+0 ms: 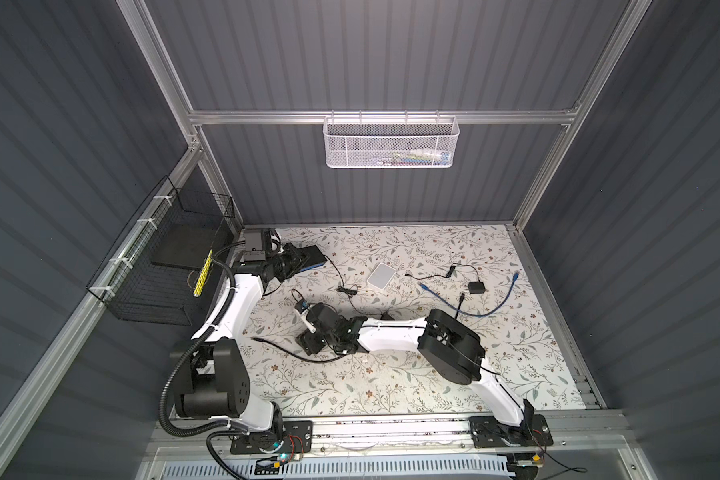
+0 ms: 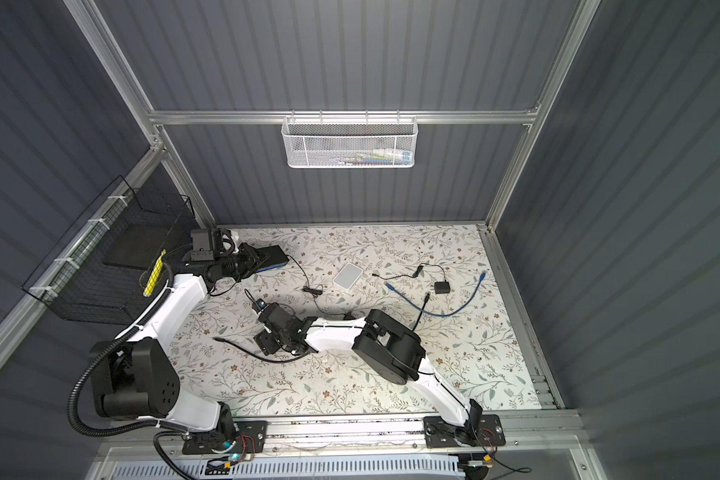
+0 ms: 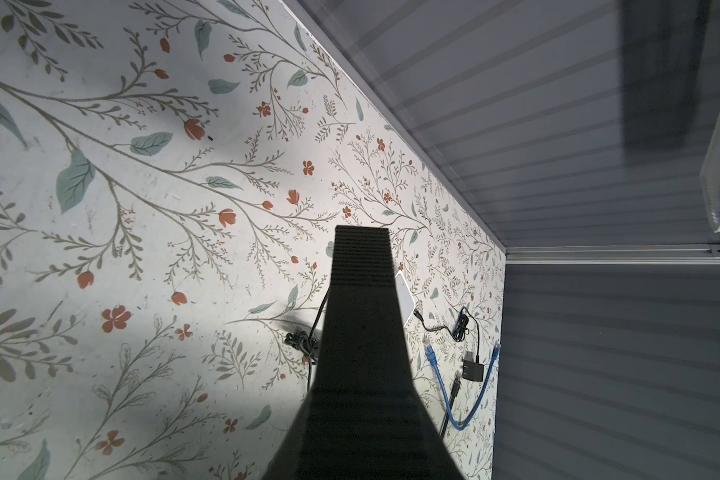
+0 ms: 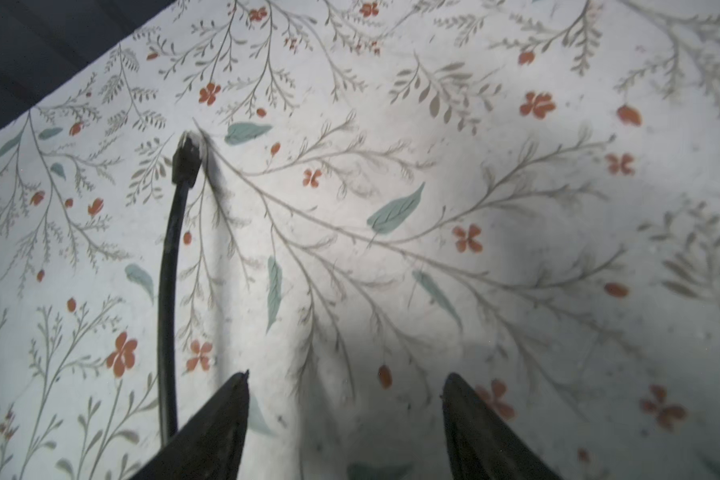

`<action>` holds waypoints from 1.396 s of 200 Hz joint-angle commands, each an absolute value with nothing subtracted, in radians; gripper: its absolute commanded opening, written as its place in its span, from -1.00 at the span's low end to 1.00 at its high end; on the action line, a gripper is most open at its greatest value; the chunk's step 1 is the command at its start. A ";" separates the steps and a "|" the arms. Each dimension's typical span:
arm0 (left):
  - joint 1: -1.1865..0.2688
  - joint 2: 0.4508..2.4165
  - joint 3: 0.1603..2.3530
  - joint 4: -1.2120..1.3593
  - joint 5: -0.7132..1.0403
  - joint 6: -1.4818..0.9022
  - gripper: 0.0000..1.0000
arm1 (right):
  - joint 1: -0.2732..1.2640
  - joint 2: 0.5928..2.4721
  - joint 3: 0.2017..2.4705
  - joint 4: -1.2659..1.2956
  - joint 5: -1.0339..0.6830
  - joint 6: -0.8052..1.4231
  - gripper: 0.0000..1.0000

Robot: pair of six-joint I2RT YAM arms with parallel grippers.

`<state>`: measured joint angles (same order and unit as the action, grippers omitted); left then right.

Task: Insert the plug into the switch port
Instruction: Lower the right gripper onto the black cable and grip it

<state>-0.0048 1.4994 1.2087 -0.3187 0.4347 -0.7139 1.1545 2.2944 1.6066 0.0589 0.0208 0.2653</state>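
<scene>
My right jaws gape empty near the black plug (image 4: 187,160); my left jaws sit closed on the switch (image 1: 314,254) above the surface's far-left corner.

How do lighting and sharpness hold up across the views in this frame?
Left wrist view: the switch held in the left gripper is a dark silhouette with its detail lost. Right wrist view: soft focus and broad shadows across the floral tabletop, yet the black cable plug is readable. Both top views: evenly lit.

The left gripper holds the switch (image 1: 313,257) above the table at the back left corner, with a flat box (image 1: 380,275) on the table right of it near the back middle, an adapter (image 1: 476,287) and looped cable (image 3: 432,360) toward the right edge; the plug (image 4: 187,163) lies left of centre.
</scene>
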 commanded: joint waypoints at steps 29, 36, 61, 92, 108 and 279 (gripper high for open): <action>0.006 1.424 1.201 -0.274 0.507 -0.698 -1.00 | 1.166 2.077 1.414 0.047 -0.065 0.095 0.49; 0.007 1.419 1.197 -0.275 0.515 -0.699 -1.00 | 1.166 2.058 1.399 0.034 -0.089 0.057 0.50; 0.006 1.384 1.156 -0.255 0.526 -0.720 -1.00 | 1.173 2.049 1.388 0.009 -0.162 -0.025 0.50; 0.006 1.340 1.109 -0.239 0.519 -0.740 -1.00 | 1.180 2.122 1.458 -0.005 -0.236 -0.058 0.50; 0.006 1.329 1.092 -0.233 0.514 -0.748 -1.00 | 1.188 2.160 1.496 -0.005 -0.256 -0.057 0.50; 0.006 1.359 1.133 -0.201 0.519 -0.773 -1.00 | 1.193 2.254 1.588 -0.040 -0.250 -0.050 -0.56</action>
